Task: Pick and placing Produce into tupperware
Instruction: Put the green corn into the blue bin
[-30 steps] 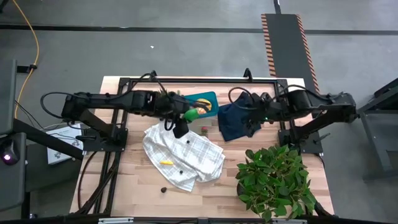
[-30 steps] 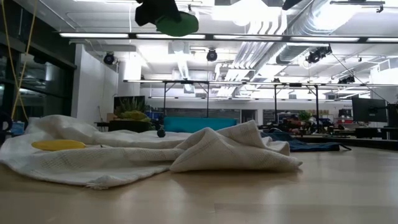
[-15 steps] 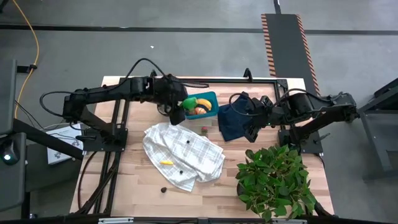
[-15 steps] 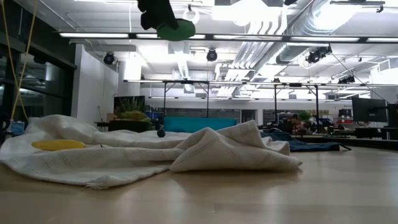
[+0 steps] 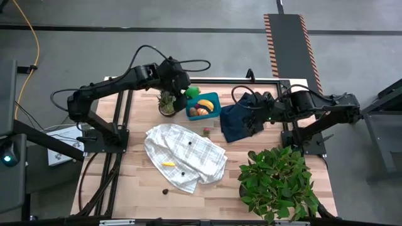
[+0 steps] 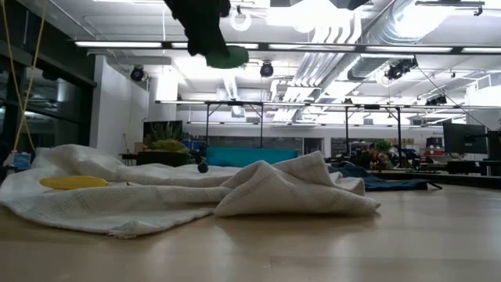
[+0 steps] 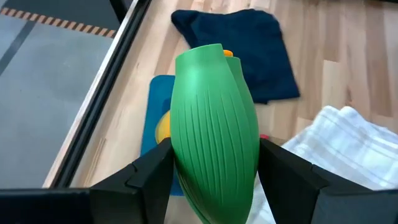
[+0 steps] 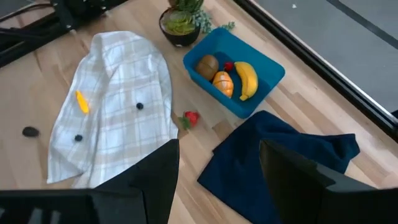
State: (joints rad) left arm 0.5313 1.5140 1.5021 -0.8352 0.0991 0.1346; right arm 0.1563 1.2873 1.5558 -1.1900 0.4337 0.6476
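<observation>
Nearest us, at the table's front edge, we see a small dark berry on the bare wood and, to the right, the big leafy green plant. Just behind them the white checked cloth lies rumpled, carrying a small yellow piece and two tiny dark berries. Past the cloth a red strawberry sits on the wood, close to the dark navy cloth. Above that navy cloth we find the right gripper, its fingers spread apart with nothing between them. Farther back stands the teal tupperware, already holding a yellow banana, an orange piece, a brown piece and a small red piece. Beside it, toward the left, is the small spiky potted plant. Over the container's back-left corner we have the left gripper, raised in the air and clamped on a ribbed green vegetable, its fingers pressed against both flanks and held wide by the vegetable's girth.
</observation>
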